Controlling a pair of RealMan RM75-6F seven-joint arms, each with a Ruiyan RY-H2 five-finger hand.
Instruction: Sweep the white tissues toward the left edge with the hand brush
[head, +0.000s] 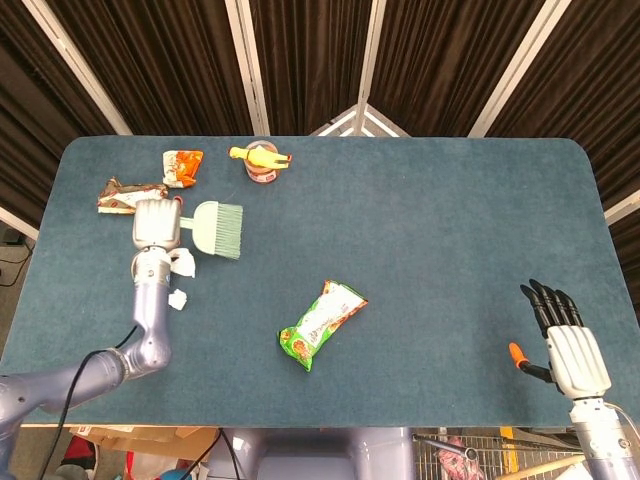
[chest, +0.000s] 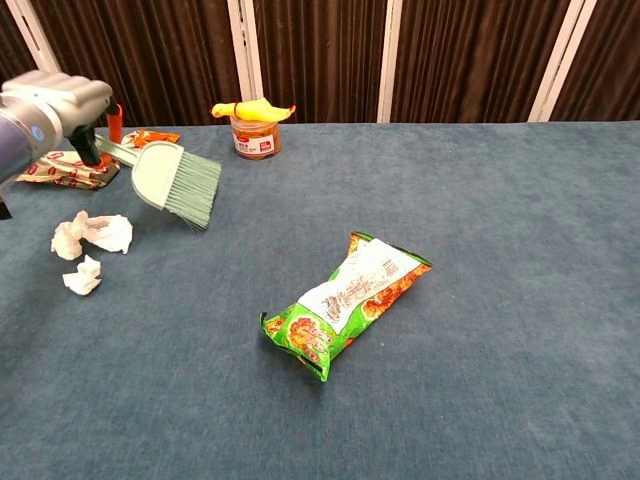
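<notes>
My left hand (head: 155, 222) (chest: 55, 100) grips the handle of the pale green hand brush (head: 218, 228) (chest: 180, 185), whose bristles point right and down, lifted off the table. A large crumpled white tissue (head: 182, 262) (chest: 95, 232) lies just below the hand, and a smaller one (head: 178, 298) (chest: 82, 277) lies nearer the front. The brush head covers the spot where a third small tissue lay, so that tissue is hidden. My right hand (head: 565, 340) rests open at the table's front right, far from the tissues.
A green and orange snack bag (head: 320, 325) (chest: 345, 305) lies mid-table. A jar with a yellow duck on top (head: 262, 165) (chest: 255, 130) stands at the back. Two snack wrappers (head: 182, 165) (head: 125, 193) lie at the back left. The thumb of my right hand has an orange tip.
</notes>
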